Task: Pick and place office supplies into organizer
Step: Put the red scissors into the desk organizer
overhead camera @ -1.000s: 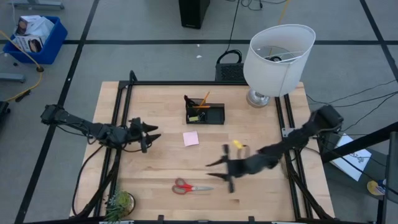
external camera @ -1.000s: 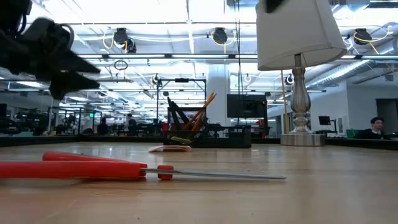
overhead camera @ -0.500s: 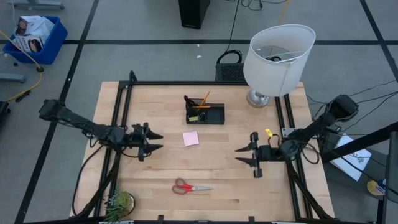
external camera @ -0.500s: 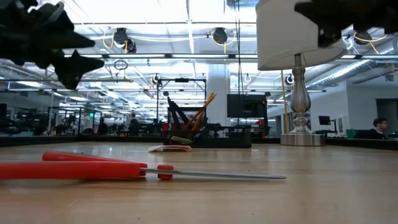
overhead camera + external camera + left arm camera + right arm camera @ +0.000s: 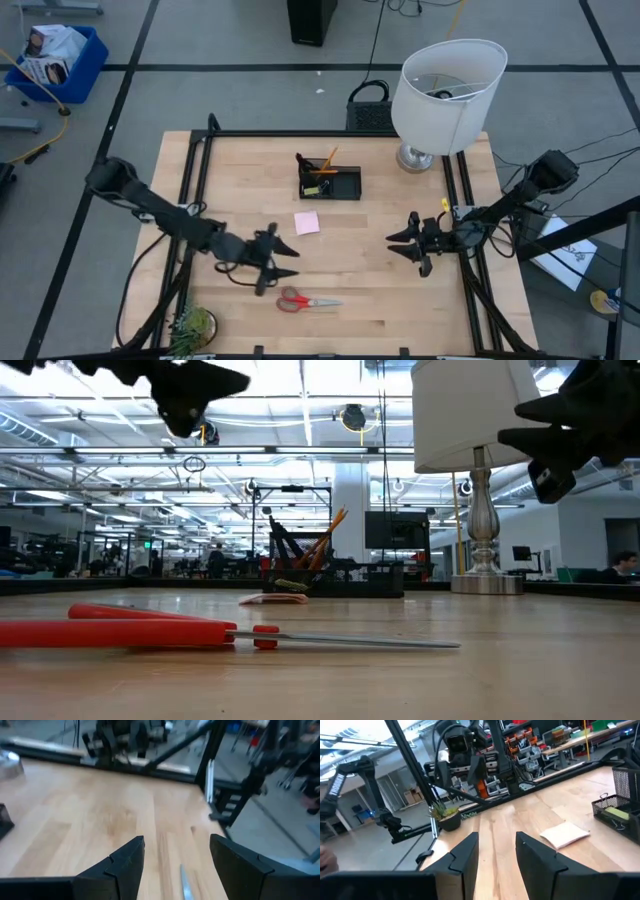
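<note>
**Left arm swings in over the scissors; right arm pulls back to the edge**

Since the earlier frames the left gripper (image 5: 272,258) has travelled from the left side of the tabletop (image 5: 230,175) toward the front centre. The right gripper (image 5: 412,243) has withdrawn from the front centre toward the right rail.

Nearest the front edge: the red-handled scissors (image 5: 306,300) lie flat, handles toward the robot's left, blades toward its right, long axis roughly parallel to that edge. The left gripper hovers just behind and to the left of the handles, fingers (image 5: 122,865) spread and empty. Its wrist view shows a blade tip on the wood between and just ahead of them. It is clearly the nearer arm; the likely next move is a drop onto the scissors, across the long axis.

Mid-table: the pink sticky-note pad (image 5: 307,222) lies flat, untouched, between scissors and organizer. The right gripper sits well to the right, fingers (image 5: 465,855) apart, holding nothing.

Farther back: the black organizer (image 5: 330,181), pencils and pens already upright in its cup. Beyond it, at the back right corner, the white lamp (image 5: 447,92).

A small green plant (image 5: 192,326) sits at the front left corner.
</note>
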### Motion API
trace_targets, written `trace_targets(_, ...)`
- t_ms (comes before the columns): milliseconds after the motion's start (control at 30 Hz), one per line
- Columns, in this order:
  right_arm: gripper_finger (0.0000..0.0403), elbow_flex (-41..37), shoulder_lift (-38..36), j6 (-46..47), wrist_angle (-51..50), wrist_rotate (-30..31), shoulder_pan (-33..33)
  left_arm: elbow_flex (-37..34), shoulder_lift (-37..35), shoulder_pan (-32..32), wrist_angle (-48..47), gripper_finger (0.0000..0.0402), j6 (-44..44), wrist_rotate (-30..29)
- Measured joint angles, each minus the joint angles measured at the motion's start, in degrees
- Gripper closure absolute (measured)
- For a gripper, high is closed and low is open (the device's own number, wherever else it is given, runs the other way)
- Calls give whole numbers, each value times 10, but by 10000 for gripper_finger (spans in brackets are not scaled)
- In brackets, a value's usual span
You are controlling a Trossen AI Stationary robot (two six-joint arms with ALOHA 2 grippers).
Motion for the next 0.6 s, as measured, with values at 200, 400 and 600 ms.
trace_targets(200,280,-12,0,-6,-11,0,0,52,35,-12,-141,172,-57,57)
trace_targets(400,284,-13,0,-7,-13,0,0,51,44,-22,-218,172,-225,80)
trace_targets(600,280,-14,0,-7,-13,0,0,50,44,-36,-398,172,-441,-4)
